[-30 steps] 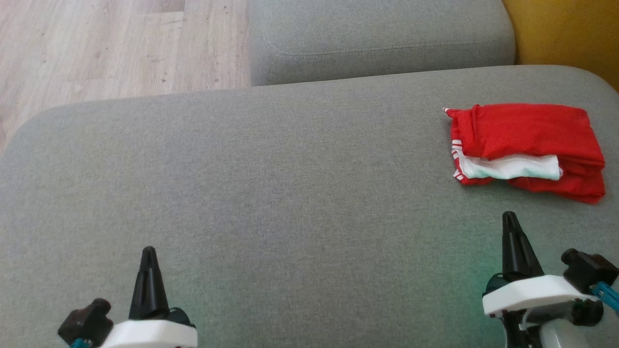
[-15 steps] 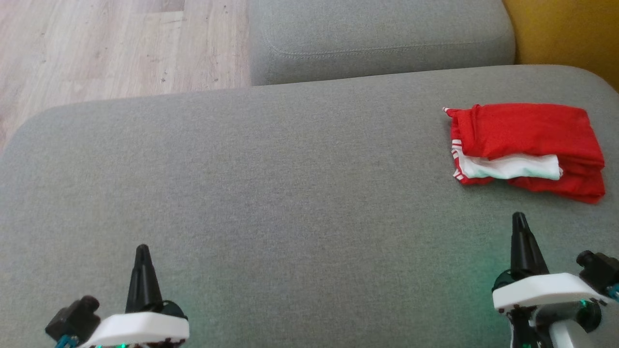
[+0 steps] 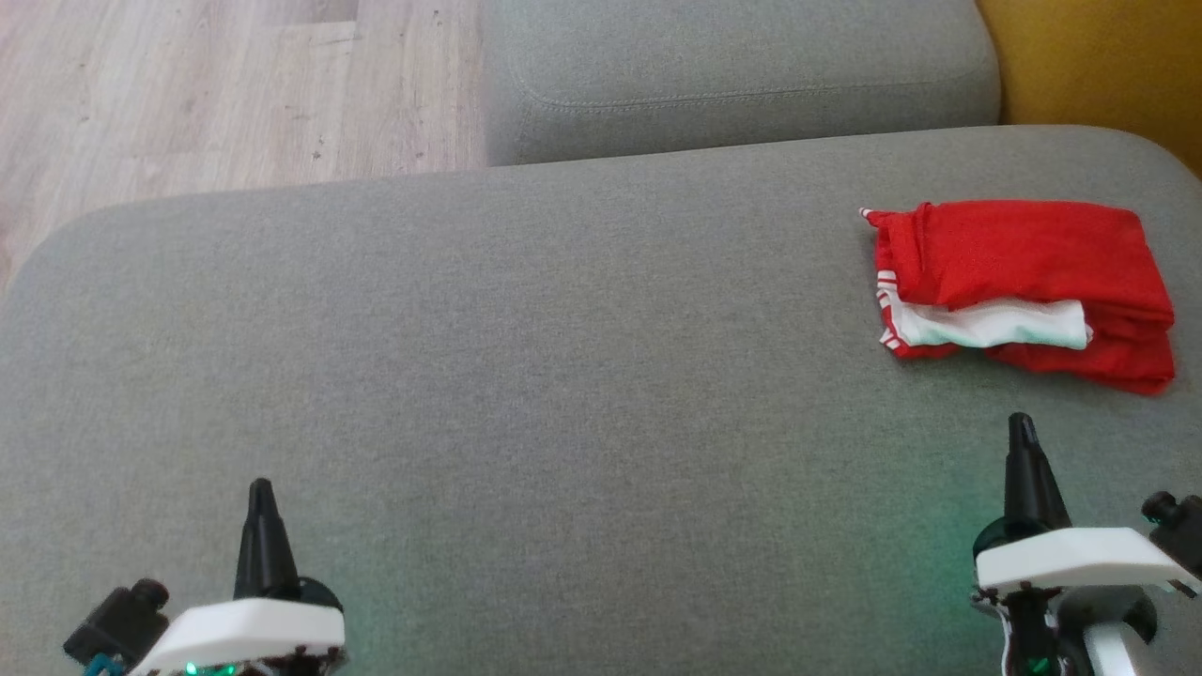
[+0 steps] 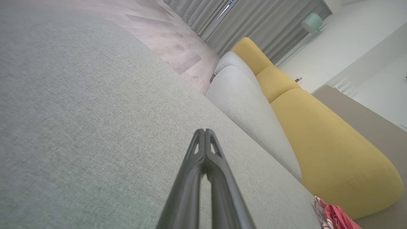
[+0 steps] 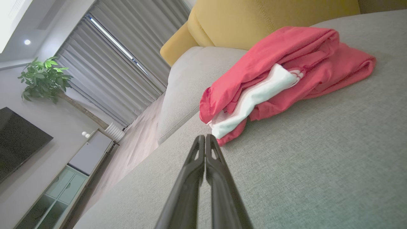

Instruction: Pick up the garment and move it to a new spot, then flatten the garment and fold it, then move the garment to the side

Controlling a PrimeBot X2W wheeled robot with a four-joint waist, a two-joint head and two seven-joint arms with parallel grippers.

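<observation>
The garment (image 3: 1024, 286) is red with a white part and lies folded at the far right of the grey cushion. The right wrist view shows the garment (image 5: 279, 79) just beyond the fingertips. My right gripper (image 3: 1021, 427) is shut and empty, a short way in front of the garment and apart from it. At the lower left my left gripper (image 3: 260, 490) is shut and empty over bare cushion. In the wrist views the left gripper (image 4: 205, 131) and the right gripper (image 5: 203, 136) each show fingers pressed together. A red corner of the garment (image 4: 334, 216) peeks in at the lower right of the left wrist view.
The grey sofa cushion (image 3: 526, 376) spreads wide between the grippers. A second grey cushion (image 3: 732, 75) lies behind it, a yellow cushion (image 3: 1099, 66) at the far right. Wooden floor (image 3: 207, 94) lies beyond the cushion's left edge.
Both grippers have shifted slightly sideways in the head view, the left one drifting left and the right one right. The garment has not moved.
</observation>
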